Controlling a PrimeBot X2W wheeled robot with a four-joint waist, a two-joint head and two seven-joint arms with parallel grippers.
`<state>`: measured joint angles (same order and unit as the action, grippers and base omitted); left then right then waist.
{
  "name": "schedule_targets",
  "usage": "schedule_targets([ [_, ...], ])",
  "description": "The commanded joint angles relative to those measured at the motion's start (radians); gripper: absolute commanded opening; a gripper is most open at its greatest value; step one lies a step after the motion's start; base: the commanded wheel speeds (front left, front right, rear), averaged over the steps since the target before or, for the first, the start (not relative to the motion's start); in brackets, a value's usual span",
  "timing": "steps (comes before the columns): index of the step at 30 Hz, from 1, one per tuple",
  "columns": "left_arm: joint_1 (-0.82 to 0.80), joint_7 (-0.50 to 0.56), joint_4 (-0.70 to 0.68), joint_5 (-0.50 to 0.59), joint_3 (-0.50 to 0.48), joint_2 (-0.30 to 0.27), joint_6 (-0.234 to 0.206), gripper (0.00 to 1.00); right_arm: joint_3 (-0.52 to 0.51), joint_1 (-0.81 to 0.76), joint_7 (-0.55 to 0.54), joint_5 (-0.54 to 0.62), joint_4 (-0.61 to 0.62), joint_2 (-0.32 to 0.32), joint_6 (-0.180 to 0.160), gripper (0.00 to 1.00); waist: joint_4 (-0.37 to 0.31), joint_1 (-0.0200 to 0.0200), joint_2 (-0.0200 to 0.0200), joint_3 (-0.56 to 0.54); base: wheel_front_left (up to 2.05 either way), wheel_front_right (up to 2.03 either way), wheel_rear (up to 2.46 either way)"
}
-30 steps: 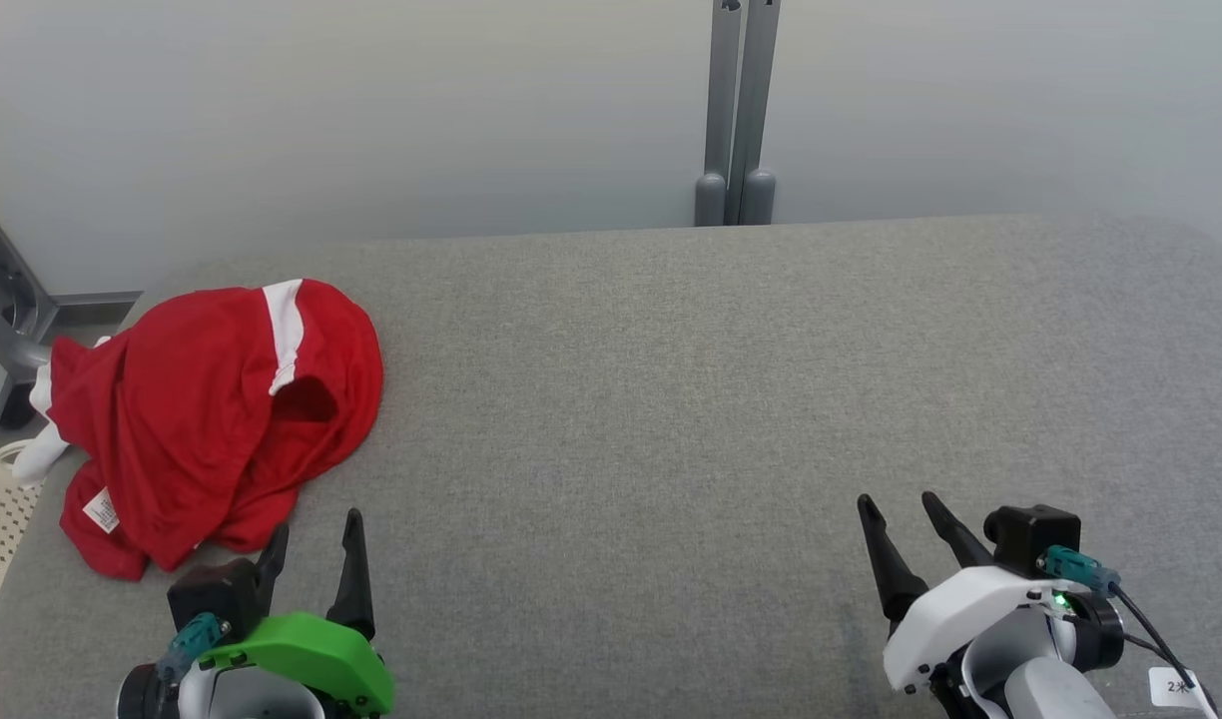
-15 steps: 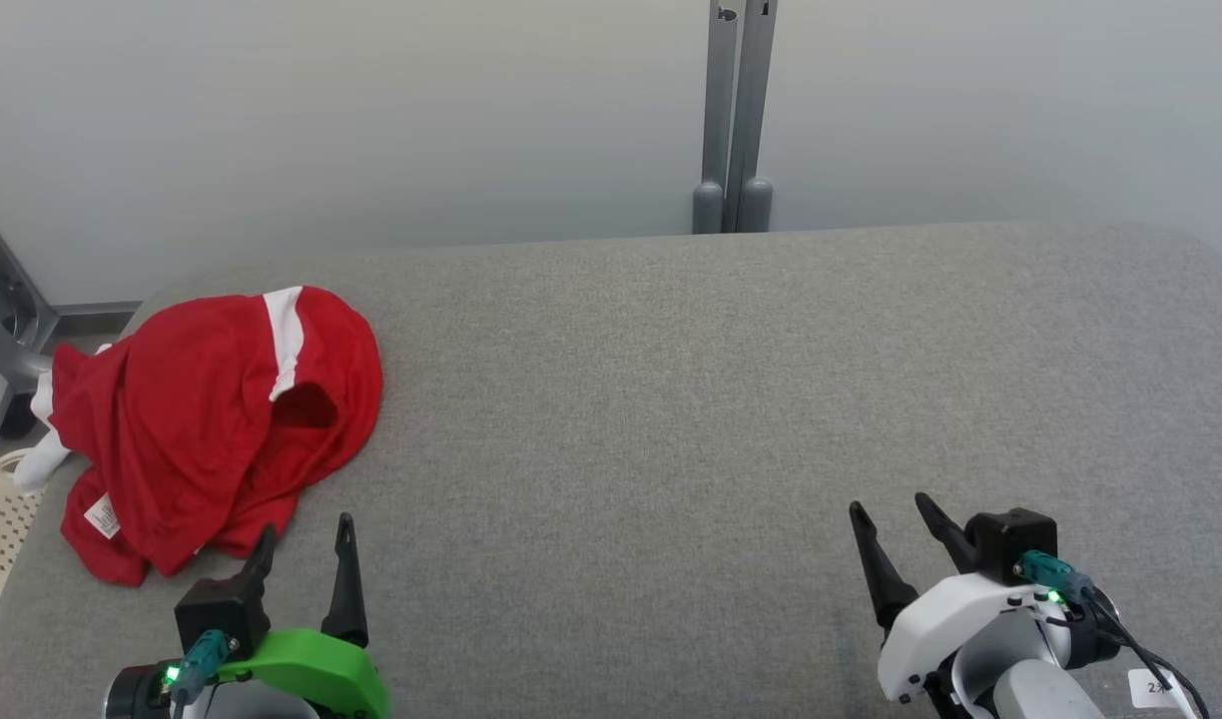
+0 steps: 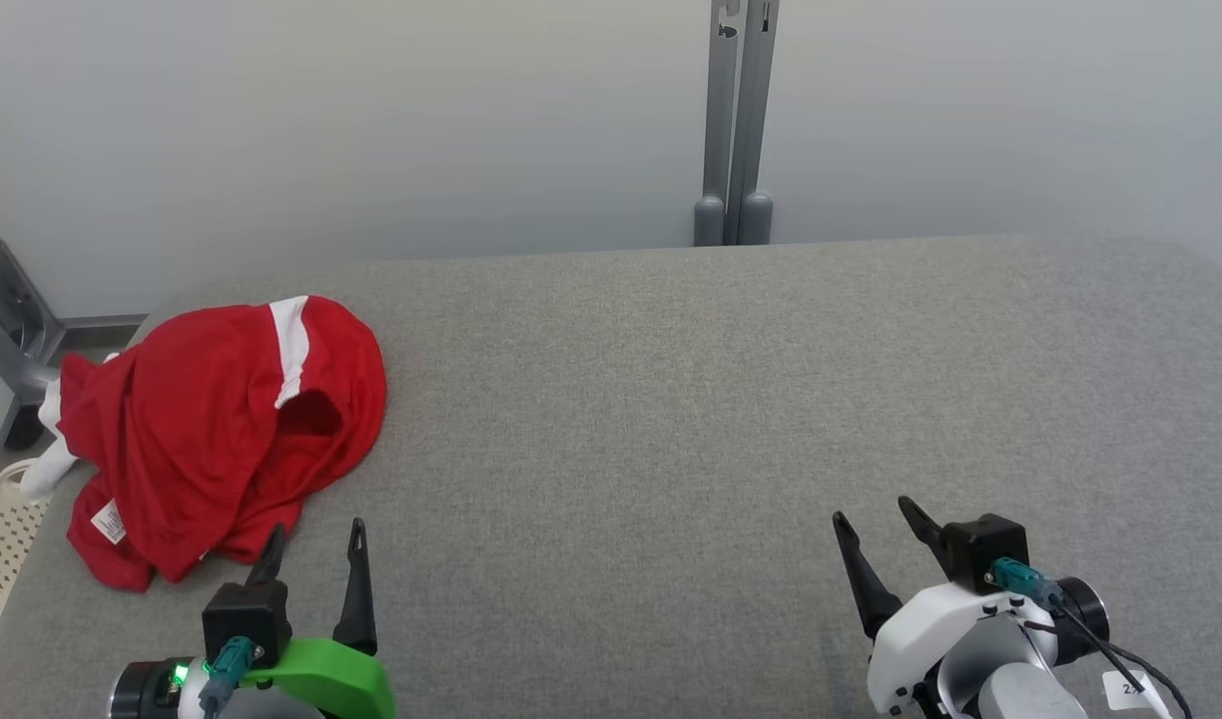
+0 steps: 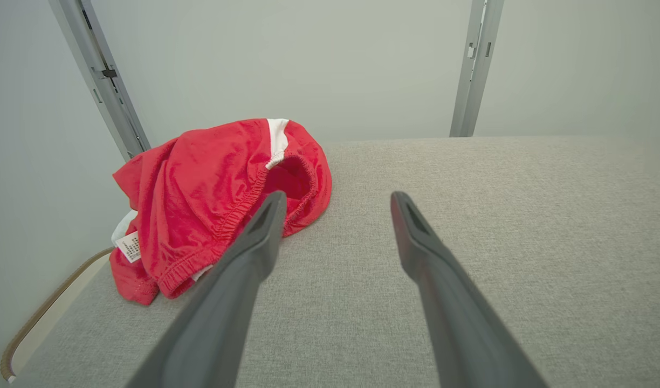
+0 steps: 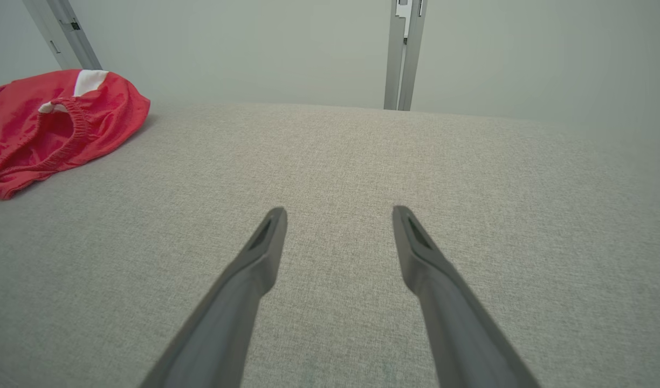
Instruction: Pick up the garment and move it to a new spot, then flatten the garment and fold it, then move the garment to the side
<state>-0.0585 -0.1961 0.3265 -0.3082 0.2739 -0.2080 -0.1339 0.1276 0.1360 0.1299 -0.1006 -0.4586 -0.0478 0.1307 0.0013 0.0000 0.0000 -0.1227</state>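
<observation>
The garment (image 3: 212, 429) is red, with a white stripe (image 3: 292, 345) and a gathered elastic hem (image 4: 243, 205). It lies crumpled in a loose heap at the far left of the grey tabletop (image 3: 671, 419), close to the left edge. A white part of it hangs over that edge, and a small label (image 3: 107, 521) shows on its near left corner.

Handling, as judged from the folds: the cloth is thin, light and fully limp. It will not hold a shape when lifted and will drape and trail from any single grip point. The knit surface should give good friction, so slip is unlikely. The layers overlap, so a deep pinch may catch several plies at once.

Recommended grip: take the elastic hem along the near right border of the heap. That band is thicker than the rest and stands slightly proud of the tabletop. A second grip further along the same band would keep the opening stretched for flattening.

The left fingers (image 3: 355, 589) are spread wide and hold nothing. Their tips rest just beside the near edge of the garment, and whether one tip touches the cloth cannot be told. The right fingers (image 3: 861, 574) are also spread and empty, well apart from the garment, over bare tabletop at the near right.
</observation>
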Motion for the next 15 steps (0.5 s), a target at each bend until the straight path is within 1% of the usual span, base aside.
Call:
schedule_targets([
  [1,0.009,-0.008,-0.001,0.015,0.002,-0.011,-0.009,1.00,0.004,0.013,0.007,0.021,-0.006,-0.005,0.000,1.00,0.000,0.0000,0.0000,-0.002,0.00,0.00,0.00],
  [15,0.014,0.005,-0.012,-0.011,0.005,-0.015,-0.017,1.00,-0.001,0.004,0.013,0.001,-0.005,-0.004,0.000,1.00,0.009,0.0000,0.0000,-0.001,0.00,0.00,0.00],
])
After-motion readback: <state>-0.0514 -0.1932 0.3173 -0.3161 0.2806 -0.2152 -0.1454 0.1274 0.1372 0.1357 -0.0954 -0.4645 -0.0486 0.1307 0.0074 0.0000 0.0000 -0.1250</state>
